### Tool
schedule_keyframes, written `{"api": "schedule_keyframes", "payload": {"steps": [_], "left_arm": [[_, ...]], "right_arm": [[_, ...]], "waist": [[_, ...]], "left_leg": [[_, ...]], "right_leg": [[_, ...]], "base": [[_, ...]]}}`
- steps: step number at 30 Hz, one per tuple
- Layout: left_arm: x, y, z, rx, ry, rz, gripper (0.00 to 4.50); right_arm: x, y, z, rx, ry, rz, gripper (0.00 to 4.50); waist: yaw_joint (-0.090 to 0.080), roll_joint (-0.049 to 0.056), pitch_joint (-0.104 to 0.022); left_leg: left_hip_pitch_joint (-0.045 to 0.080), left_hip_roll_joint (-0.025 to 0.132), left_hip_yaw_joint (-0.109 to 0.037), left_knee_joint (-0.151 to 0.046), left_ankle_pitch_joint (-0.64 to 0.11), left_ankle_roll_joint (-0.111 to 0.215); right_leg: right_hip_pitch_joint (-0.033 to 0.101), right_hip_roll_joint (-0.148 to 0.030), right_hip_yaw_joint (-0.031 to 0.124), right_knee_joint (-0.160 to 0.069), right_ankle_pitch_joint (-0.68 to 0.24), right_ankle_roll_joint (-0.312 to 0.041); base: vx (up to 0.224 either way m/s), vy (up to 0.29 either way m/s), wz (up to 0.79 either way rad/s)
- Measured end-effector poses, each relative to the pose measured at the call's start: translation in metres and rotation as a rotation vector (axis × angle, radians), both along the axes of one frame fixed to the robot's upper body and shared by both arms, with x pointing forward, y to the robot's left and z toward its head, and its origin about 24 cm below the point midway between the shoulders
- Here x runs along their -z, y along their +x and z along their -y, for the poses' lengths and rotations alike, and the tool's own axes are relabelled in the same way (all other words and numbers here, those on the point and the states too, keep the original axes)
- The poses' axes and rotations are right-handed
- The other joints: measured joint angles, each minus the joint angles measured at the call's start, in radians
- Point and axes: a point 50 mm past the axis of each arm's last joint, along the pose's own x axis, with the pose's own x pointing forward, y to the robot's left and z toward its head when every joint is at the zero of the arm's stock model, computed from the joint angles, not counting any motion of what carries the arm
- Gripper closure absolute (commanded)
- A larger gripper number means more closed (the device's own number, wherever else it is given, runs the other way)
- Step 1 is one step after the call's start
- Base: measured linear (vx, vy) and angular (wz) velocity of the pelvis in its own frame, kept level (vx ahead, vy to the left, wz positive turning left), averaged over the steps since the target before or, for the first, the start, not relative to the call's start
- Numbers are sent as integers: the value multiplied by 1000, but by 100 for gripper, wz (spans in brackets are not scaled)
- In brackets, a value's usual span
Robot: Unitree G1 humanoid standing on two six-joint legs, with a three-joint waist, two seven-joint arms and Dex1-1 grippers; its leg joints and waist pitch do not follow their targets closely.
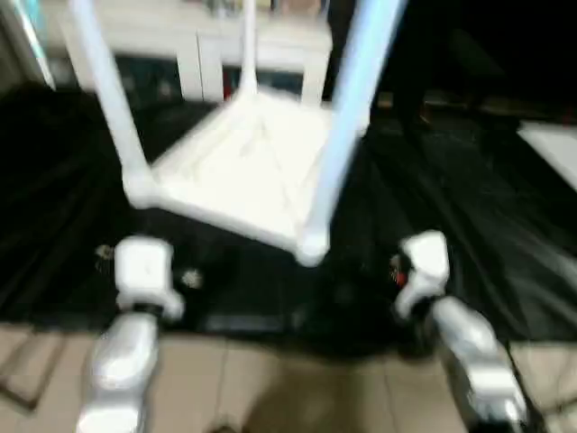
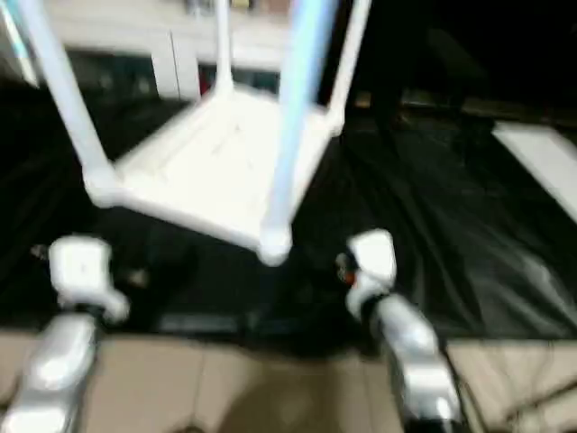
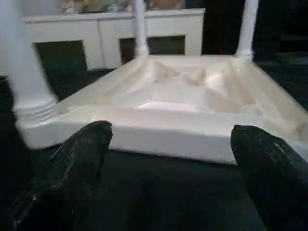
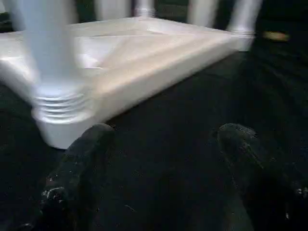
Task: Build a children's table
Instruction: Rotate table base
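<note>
— Black sheeting covers the big tabletop, and that is the largest thing we have before us. What do we see lying on it?

— We see the children's table upside down on the sheet, its rimmed white top flat against the black and its ribbed underside facing up. It sits toward the middle of the tabletop, back from the near edge.

— And the legs?

— We count four legs standing up out of the corner sockets. The two nearest rise past the top of the head views; the far two show beyond the rim in the left wrist view. In the right wrist view we see the ribbed end of one leg seated in its rounded socket at a near corner.

— Anything behind it?

— A white cabinet runs beyond the far edge of the tabletop, and tan floor shows below the near edge.

— Where are our arms?

— Both come in over the near edge. Our left gripper has its black fingers spread wide, with nothing between them, aimed at the near rim. Our right gripper is also wide and holds nothing, just short of the near corner socket.
</note>
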Motion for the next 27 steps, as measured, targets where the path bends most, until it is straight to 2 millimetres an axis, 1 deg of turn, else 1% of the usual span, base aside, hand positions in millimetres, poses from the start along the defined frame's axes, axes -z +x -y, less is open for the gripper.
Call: {"api": "schedule_keyframes", "payload": {"steps": [1, 2, 3, 4, 5, 6, 7, 8, 9, 10, 11, 13, 15, 16, 17, 18, 19, 21, 22, 25, 27], "left_arm": [[-2, 2, 0, -2, 1, 8, 7], [0, 3, 0, -1, 5, 2, 7], [2, 4, 1, 4, 11, -8, 7], [3, 6, 3, 12, 19, -14, 7], [2, 8, 5, 22, 18, -13, 7], [2, 9, 7, 32, 17, -9, 7], [0, 11, 9, 38, 15, -4, 7], [-1, 12, 8, 37, 13, -4, 7], [-2, 14, 8, 36, 9, -5, 7], [-4, 17, 8, 37, -1, -1, 7], [-6, 19, 8, 40, -11, 5, 7], [-10, 23, 8, 56, -34, 19, 7], [-11, 24, 7, 58, -40, 24, 7], [-9, 24, 6, 58, -39, 20, 7], [-7, 24, 6, 57, -39, 15, 7], [-6, 24, 6, 57, -41, 8, 7], [-5, 24, 5, 60, -42, 5, 7], [-6, 25, 5, 63, -42, 8, 7], [-7, 26, 5, 61, -45, 11, 7], [-6, 28, -1, 40, -74, 5, 7], [-5, 28, -4, 31, -79, 1, 7]], "right_arm": [[-1, 3, 1, 16, 16, -1, 71], [-3, 7, -1, 16, 23, 6, 71], [-7, 11, -4, 14, 28, 21, 71], [-11, 14, -7, 9, 33, 35, 71], [-12, 15, -8, 7, 32, 38, 71], [-13, 15, -10, 2, 32, 40, 71], [-12, 15, -13, -4, 38, 39, 71], [-12, 15, -16, -5, 48, 38, 71], [-12, 16, -19, -7, 56, 39, 71], [-12, 16, -24, -15, 62, 38, 71], [-13, 16, -27, -22, 63, 40, 71], [-14, 18, -32, -33, 63, 45, 71], [-18, 22, -35, -37, 70, 58, 71], [-20, 23, -36, -39, 73, 67, 71], [-21, 23, -37, -43, 74, 68, 71], [-20, 23, -38, -48, 73, 63, 71], [-20, 23, -40, -58, 72, 62, 71], [-20, 24, -43, -70, 70, 63, 71], [-22, 25, -44, -81, 65, 68, 71], [-26, 30, -48, -99, 45, 77, 71], [-25, 30, -50, -107, 33, 78, 71]], "waist": [[-9, -3, -1], [-15, 1, -1], [-17, 3, 0], [-18, 4, 0], [-16, 6, 1], [-16, 5, 0], [-14, 6, 0], [-13, 13, 1], [-12, 17, 0], [-11, 25, -1], [-9, 30, -2], [-6, 33, -3], [-7, 34, -3], [-8, 36, -2], [-9, 37, 0], [-12, 37, 2], [-12, 36, 5], [-10, 35, 8], [-11, 36, 9], [-13, 35, 7], [-13, 34, 5]], "left_leg": [[-1, 14, 10, -10, 0, 0], [-1, 18, 11, -15, 1, -1], [-3, 19, 13, -18, 2, -2], [-2, 21, 15, -19, 2, -2], [-1, 22, 16, -22, 2, -3], [1, 22, 20, -25, 2, -3], [2, 24, 26, -30, 2, -3], [3, 29, 30, -32, 5, -6], [3, 32, 35, -36, 12, -8], [2, 34, 39, -41, 24, -6], [2, 35, 42, -42, 26, -4], [0, 38, 47, -42, 31, 1], [1, 39, 51, -43, 31, 5], [4, 39, 54, -45, 28, 1], [9, 40, 58, -49, 27, 1], [20, 41, 63, -56, 27, 1], [37, 42, 68, -65, 23, -1], [61, 45, 74, -76, 19, -2], [71, 46, 75, -79, 15, -3], [85, 46, 79, -85, 10, 1], [86, 46, 83, -85, 0, 2]], "right_leg": [[0, 9, 0, -17, 7, -12], [2, 13, -1, -29, 21, -22], [3, 13, -1, -37, 37, -21], [3, 13, -2, -41, 46, -17], [3, 13, -2, -43, 46, -17], [2, 13, -1, -43, 46, -17], [1, 13, 1, -43, 47, -18], [0, 14, 1, -43, 49, -22], [-2, 15, 1, -43, 49, -22], [-5, 15, 1, -44, 49, -22], [-8, 15, 1, -44, 48, -23], [-13, 15, 2, -43, 48, -23], [-12, 15, 3, -45, 47, -24], [-10, 15, 4, -48, 46, -24], [-6, 15, 4, -52, 45, -24], [5, 15, 3, -60, 45, -23], [22, 15, 3, -72, 40, -16], [44, 15, 1, -85, 33, -14], [58, 15, 0, -93, 32, -13], [75, 16, 2, -104, 27, -12], [77, 15, 4, -107, 25, -12]], "base": [[-44, -53, 0], [-44, -53, 0], [-41, -7, -19], [0, 0, 0], [0, 0, 0], [0, 0, 0], [0, 0, 0], [0, 0, 0], [0, 0, 0], [0, 0, 0], [0, 0, 0], [26, 0, -2], [0, 0, 0], [0, 0, 0], [0, 0, 0], [0, 0, 0], [0, 0, 0], [27, 3, -1], [65, 15, -5], [82, 19, -3], [108, 20, -2]]}}
